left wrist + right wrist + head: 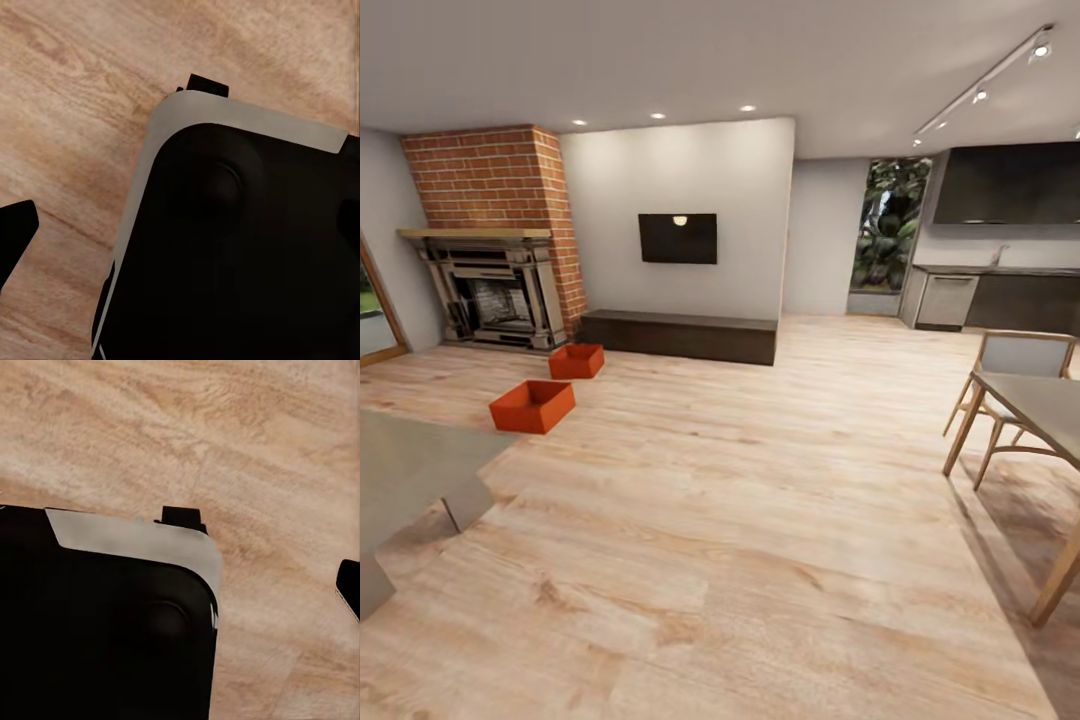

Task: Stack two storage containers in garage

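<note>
Storage containers, two of them, sat on the light wood plank floor (760,520) of the living room in the head view. The nearer container (532,405) lay a little forward of the farther container (577,360), the two close but apart, both red-orange with open tops. The farther one rested just in front of the brick fireplace (495,240), near the end of a long dark low bench (680,335) under a wall-mounted black screen (677,238). A grey block-like piece of furniture (410,470) filled the near left corner, and a wooden dining table (1040,410) with a chair (1015,365) stood at the right, with dark kitchen cabinets (1000,290) behind.

In the left wrist view, the robot's black base (240,247) with its grey rim lay over the planks; a dark tip (15,232) at the edge may have belonged to the left claw, and I could not tell whether it was open or closed.

In the right wrist view, the same black base (97,622) covered part of the wood, with a dark tip (349,585) at the edge; the right claw's state could not be told either.
</note>
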### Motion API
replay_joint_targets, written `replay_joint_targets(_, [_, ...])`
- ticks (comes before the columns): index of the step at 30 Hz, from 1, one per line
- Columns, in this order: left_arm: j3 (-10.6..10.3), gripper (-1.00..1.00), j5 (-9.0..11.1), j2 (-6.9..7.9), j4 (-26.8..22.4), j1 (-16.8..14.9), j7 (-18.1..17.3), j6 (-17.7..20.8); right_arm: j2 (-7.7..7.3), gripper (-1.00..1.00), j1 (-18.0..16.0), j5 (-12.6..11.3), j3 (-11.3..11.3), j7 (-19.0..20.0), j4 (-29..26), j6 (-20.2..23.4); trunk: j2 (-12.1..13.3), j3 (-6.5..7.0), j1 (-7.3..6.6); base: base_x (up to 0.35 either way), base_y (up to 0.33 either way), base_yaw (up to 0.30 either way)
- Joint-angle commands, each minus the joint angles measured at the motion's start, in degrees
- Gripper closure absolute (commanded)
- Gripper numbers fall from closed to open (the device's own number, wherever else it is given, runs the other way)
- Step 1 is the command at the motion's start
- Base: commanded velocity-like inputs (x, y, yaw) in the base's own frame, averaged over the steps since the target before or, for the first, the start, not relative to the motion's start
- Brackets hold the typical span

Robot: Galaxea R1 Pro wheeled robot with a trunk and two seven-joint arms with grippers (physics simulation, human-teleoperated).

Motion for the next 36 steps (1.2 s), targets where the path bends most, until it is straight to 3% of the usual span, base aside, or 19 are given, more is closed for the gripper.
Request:
replay_joint_targets(1, [-0.04,-1.00,0.60,0.00,-0.14,0.00,0.14,0.36,0.02,-1.00,-0.07,-0.09,0.24,0.06,0.17,-0.30,-0.03,-0.06,0.03,0.322,0.000,0.000])
replay_joint_targets(36, [-0.04,-1.00,0.60,-0.09,0.74,0.00,0.14,-0.04,0.02,-1.00,-0.07,-0.07,0.25,0.05,0.17,-0.30,-0.03,-0.06,0.03,0.322,0.000,0.000])
